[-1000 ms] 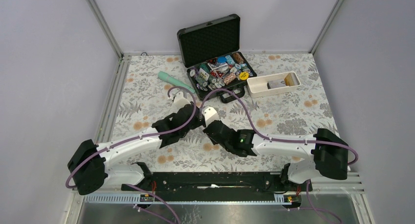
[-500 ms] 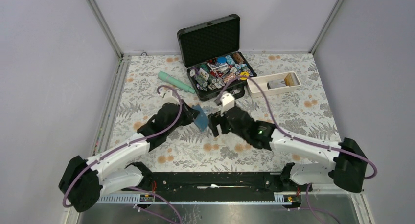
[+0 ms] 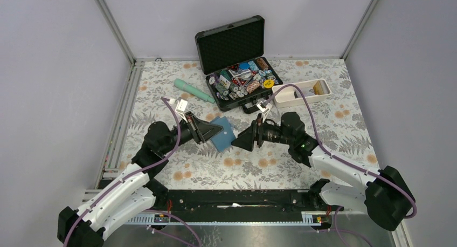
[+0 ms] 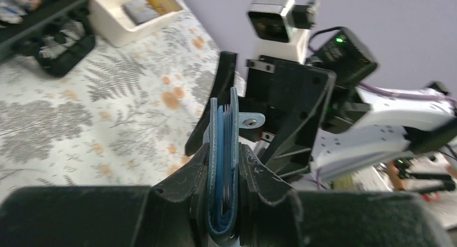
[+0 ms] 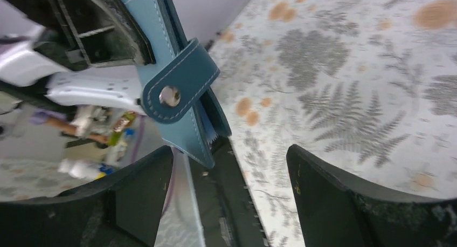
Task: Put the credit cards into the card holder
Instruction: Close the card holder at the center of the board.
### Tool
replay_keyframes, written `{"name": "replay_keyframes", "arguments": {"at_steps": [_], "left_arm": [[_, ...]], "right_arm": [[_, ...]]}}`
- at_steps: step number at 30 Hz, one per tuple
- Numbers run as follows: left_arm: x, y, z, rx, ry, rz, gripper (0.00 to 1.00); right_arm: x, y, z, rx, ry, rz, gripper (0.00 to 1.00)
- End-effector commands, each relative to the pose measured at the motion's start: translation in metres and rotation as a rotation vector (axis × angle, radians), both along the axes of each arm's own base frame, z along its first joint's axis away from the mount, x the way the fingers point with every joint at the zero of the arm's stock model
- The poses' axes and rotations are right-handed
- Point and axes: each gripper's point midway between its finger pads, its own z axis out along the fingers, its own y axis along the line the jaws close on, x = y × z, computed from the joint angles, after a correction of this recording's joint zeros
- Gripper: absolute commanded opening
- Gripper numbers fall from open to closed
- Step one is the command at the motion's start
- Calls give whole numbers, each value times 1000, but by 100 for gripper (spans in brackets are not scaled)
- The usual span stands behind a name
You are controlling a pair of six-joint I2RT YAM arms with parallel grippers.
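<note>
**Position.** The holder [image 3: 222,134] is off the table [image 3: 323,128], clamped in the left gripper [image 3: 211,130] between the two arms. In the left wrist view it stands on edge between the fingers [image 4: 256,177], both leaves pressed together, fold down in the grip and free edges pointing away. The right gripper [image 3: 237,142] faces it from the other side with its fingers [image 5: 345,193] spread wide. It holds nothing and sits just short of the holder's lower corner. The loose cards [image 3: 303,94] lie in the white tray [image 3: 280,98], well apart from both grippers. We cannot tell whether any card is already in the holder.

**Handling, holder.** We judge it light and soft: stitched, leather-like, and likely to bend or fan open if it is gripped near a free edge. We recommend keeping the grip low, at the fold, so the mouth is free. The tab [image 5: 178,90] with its snap stud sticks out loose from the holder's side. It is the natural place for the right gripper to pinch and peel. Pulling too hard may drag the holder out of the left fingers.

**Handling, cards.** These look thin, stiff and smooth, and they lie flat, so a straight pinch from above will probably slip. We suggest taking a card by its short edges, or tipping it up against the tray wall first. The card should then go into the slot edge-on, in line with the slot.
</note>
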Motion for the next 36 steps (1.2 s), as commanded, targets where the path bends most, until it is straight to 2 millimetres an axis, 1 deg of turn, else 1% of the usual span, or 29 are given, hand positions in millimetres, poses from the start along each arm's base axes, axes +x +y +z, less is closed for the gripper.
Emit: {"name": "replay_keyframes", "arguments": {"at_steps": [1,3,7,11,19,24,26,28,31,32,33,34,35,36], "left_arm": [[-33,-8,39,-115,-109,-179,0],[-38,-10,44,-128,-115,-207,0],[-46,-12,50,-150,-108,-257,0],[-54,-13,57,-191,-109,-302,1],[-57,-13,61,-225,-97,-315,1],[-53,-15,54,-211,-66,-312,2],[-52,-17,52,-204,-57,-314,4],[-52,-18,50,-202,-49,-320,5],[-51,-18,49,-202,-43,-323,6],[-51,-19,48,-201,-40,-323,6],[-51,-19,48,-201,-39,-324,8],[-51,-19,47,-199,-35,-326,12],[-50,-19,46,-196,-33,-325,23],[-49,-20,44,-192,-24,-317,42]], "right_arm": [[-31,7,59,266,-11,174,83],[-36,6,64,302,-13,193,81],[-44,4,68,314,-18,231,77],[-50,3,74,320,-31,259,69],[-56,2,82,338,-50,299,58],[-59,4,95,375,-62,331,51],[-59,4,99,388,-65,343,43],[-58,6,97,386,-60,346,30],[-57,7,95,380,-51,350,20],[-56,8,94,379,-48,350,14],[-56,8,94,380,-44,346,10],[-55,8,94,381,-41,336,5],[-53,8,94,383,-40,322,0],[-49,8,93,382,-35,298,0]]}}
